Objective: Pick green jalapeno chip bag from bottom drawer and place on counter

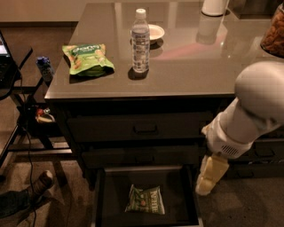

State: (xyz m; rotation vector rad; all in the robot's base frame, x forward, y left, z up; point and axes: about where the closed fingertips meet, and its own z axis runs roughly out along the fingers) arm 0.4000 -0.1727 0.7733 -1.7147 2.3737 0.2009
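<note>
The green jalapeno chip bag point(145, 199) lies flat in the middle of the open bottom drawer point(101, 195), pale olive with white lettering. Above the dark cabinet stretches the glossy grey-brown counter point(195, 66). My white arm reaches in from the right, and my gripper point(207, 182) points down just outside the drawer's right rim, right of the bag and slightly above it. It is not touching the bag.
On the counter stand a brighter green bag point(87, 57), a water bottle point(140, 42), a small white bowl point(155, 32), a white container point(214, 6) and a jar point(274, 29). A black side table point(12, 66) with cables and a person's shoe point(42, 181) are at the left.
</note>
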